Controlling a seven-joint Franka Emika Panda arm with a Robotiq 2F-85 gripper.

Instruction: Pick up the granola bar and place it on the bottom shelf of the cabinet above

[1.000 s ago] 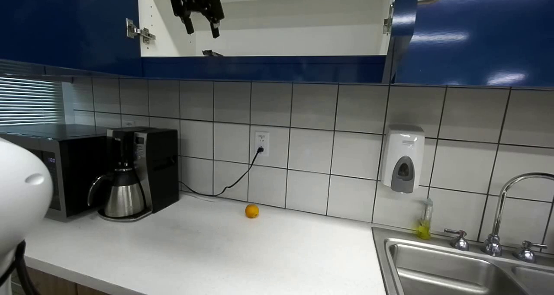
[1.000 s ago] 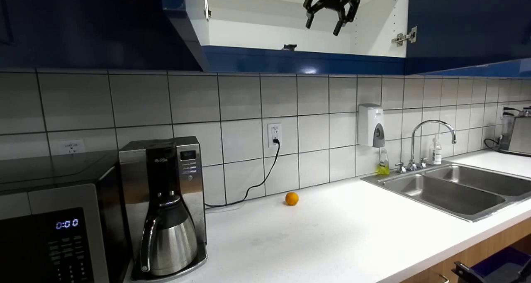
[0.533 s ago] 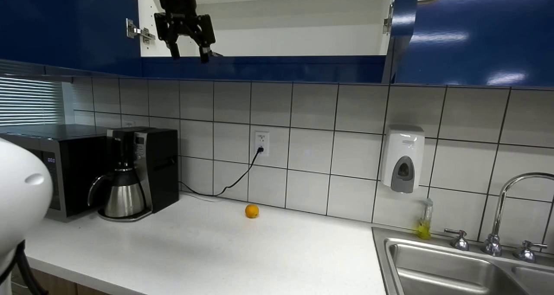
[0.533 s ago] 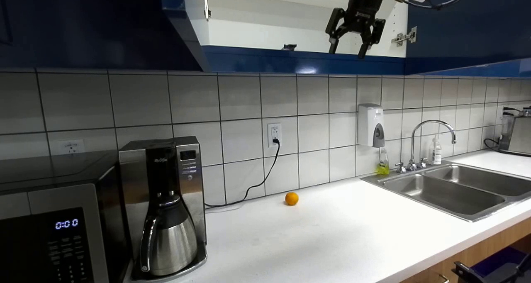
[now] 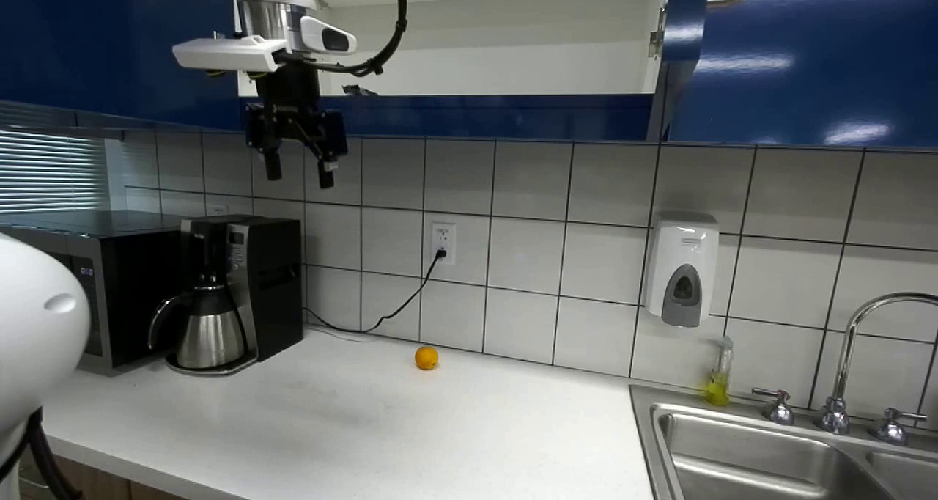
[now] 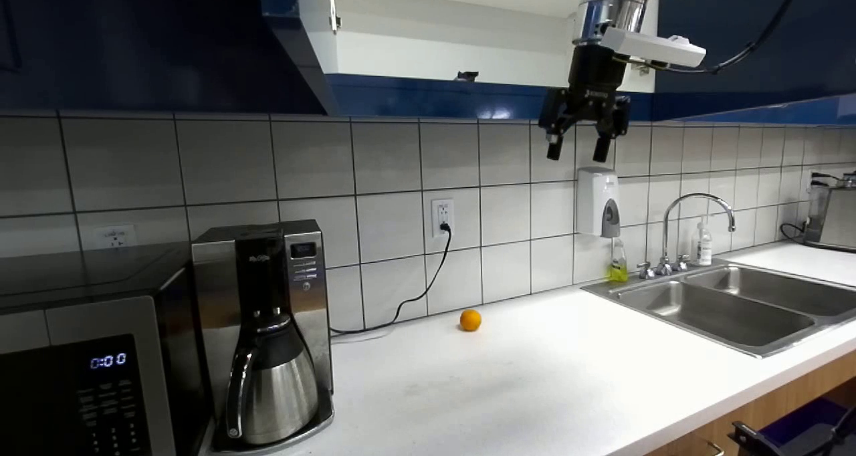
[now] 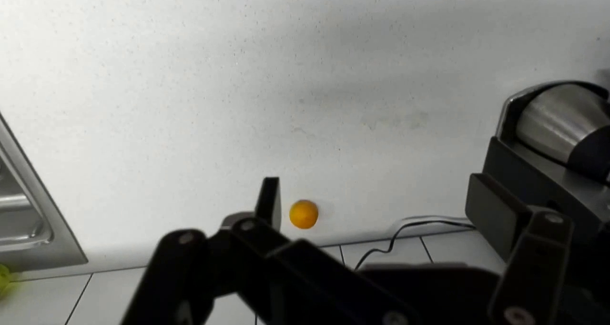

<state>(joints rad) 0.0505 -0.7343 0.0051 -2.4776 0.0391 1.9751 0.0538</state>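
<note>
The granola bar (image 5: 359, 90) shows as a small dark shape just above the blue front rail of the open cabinet (image 5: 513, 67), on its floor; it shows in both exterior views (image 6: 466, 76), its lower part hidden. The white top of the bottom shelf is hidden behind that rail. My gripper (image 5: 300, 175) is open and empty, pointing down in front of the cabinet, its fingertips below the rail; it also shows in an exterior view (image 6: 577, 152). In the wrist view the fingers (image 7: 376, 201) are wide apart with nothing between them. The bar is out of the wrist view.
A small orange ball (image 5: 426, 358) lies on the white counter (image 5: 440, 427) near the tiled wall. A coffee maker (image 6: 267, 335) and a microwave (image 6: 87, 349) stand at one end, a sink (image 6: 735, 309) at the other. A soap dispenser (image 5: 683, 269) hangs on the wall. Blue doors flank the cabinet opening.
My gripper has moved down, from in front of the cabinet opening to below its front rail, staying open. More of the arm has come into view. The granola bar has not moved.
</note>
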